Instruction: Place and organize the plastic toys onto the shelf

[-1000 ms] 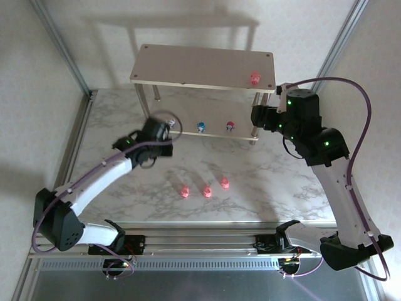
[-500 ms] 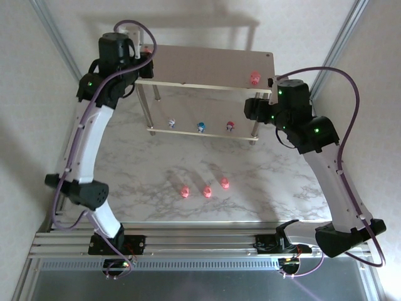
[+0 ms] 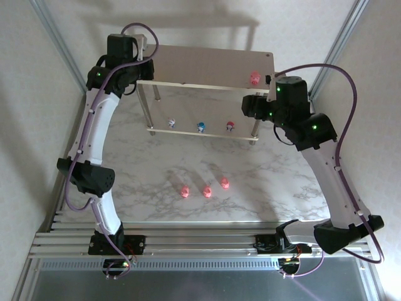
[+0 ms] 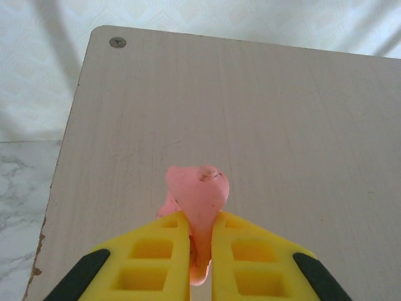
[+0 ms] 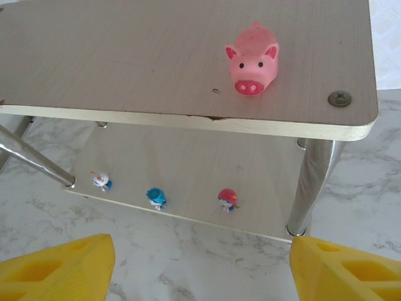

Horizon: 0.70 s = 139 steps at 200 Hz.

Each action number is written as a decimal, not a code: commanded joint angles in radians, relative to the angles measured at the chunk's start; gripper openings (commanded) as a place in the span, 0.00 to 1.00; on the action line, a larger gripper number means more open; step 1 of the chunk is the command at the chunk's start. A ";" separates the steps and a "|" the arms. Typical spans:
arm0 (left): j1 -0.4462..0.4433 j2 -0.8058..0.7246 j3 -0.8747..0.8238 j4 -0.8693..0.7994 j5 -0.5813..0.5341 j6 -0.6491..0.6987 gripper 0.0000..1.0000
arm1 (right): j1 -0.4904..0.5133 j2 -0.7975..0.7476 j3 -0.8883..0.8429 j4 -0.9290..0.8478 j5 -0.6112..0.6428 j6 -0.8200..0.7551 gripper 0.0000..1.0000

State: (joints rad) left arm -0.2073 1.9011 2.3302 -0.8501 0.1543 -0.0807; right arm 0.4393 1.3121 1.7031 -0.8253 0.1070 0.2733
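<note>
Left gripper point(image 4: 200, 219): shut tight on a pink pig point(image 4: 197, 188), pinching its lower half, with the rest poking out past the yellow fingers point(image 4: 156, 257). Swung up a moment ago, from low down by the left end of the lower board to high over the left corner of the shelf point(image 4: 282, 125). Right gripper point(image 5: 200, 276): hardly moved, fingers wide apart, nothing between them, waiting at the right end of the shelf.

For the job, that probably means time to set this pig down on the top board. Already up there: one pig on the top board point(image 5: 252, 59), near the right end, close to a corner screw. On the lower board, in a row: a white toy point(image 5: 100, 180), a blue toy point(image 5: 156, 197) and a red toy point(image 5: 227, 199). Not yet put away: three pigs on the desk point(image 3: 207, 191), well apart from the shelf.

Lots of bare board ahead and to the right of the held pig. Left edge close by, though, with a dark screw point(image 4: 117, 42) at the far corner. Safer to put the pig down a little way in from that edge, so no tumble onto the desk point(image 3: 282, 182). Nothing in the way above the top board. Much tighter under it, between the thin silver legs point(image 5: 313, 182).
</note>
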 commanded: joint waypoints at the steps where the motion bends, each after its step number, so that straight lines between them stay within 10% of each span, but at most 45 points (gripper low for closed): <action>1: 0.012 0.008 0.028 -0.006 0.025 0.016 0.12 | 0.013 0.012 0.030 0.026 -0.010 -0.013 0.74; 139: 0.034 0.058 0.008 0.006 0.031 -0.008 0.29 | 0.020 0.008 0.017 0.038 -0.003 -0.006 0.75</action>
State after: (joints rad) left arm -0.1860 1.9301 2.3302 -0.8368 0.1761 -0.0818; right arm 0.4507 1.3228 1.7039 -0.8101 0.1032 0.2737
